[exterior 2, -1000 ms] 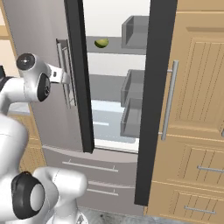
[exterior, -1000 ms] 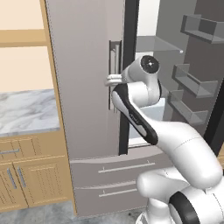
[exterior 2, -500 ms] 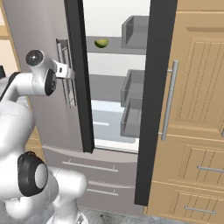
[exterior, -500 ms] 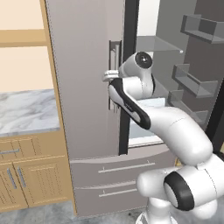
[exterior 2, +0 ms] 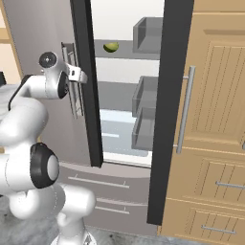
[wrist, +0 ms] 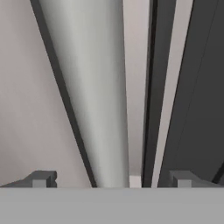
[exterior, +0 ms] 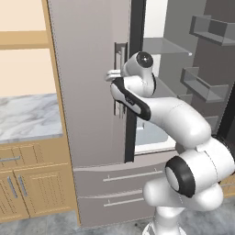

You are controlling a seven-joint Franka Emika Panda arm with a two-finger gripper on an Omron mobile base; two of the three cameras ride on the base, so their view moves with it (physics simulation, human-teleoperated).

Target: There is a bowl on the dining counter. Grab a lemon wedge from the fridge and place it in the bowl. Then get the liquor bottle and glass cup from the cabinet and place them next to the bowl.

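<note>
two doors belong to the fridge [exterior: 92, 92]: the right door [exterior 2: 174, 110] stands open, edge-on to the right base view, and the left door is closed. this steel body is heavy and stiff; a door will turn only around its hinge, so i judge a pull must follow that arc.

next is the vertical bar handle [exterior: 120, 78] of the closed left door. it looks smooth and hard, maybe slippery. the gripper [wrist: 111, 177] is just in front of it; in the hand view the bar [wrist: 94, 92] runs up between the two dark tips, and the jaws stand wide and released, holding nothing. whether a tip touches the bar i cannot tell.

smallest is the lemon wedge [exterior 2: 111, 47], a green-yellow piece lying on the upper shelf inside the open compartment, well apart from the gripper. it is probably light, soft and wet, so a gentle pinch across its flanks seems best; a hard squeeze may crush it.
</note>
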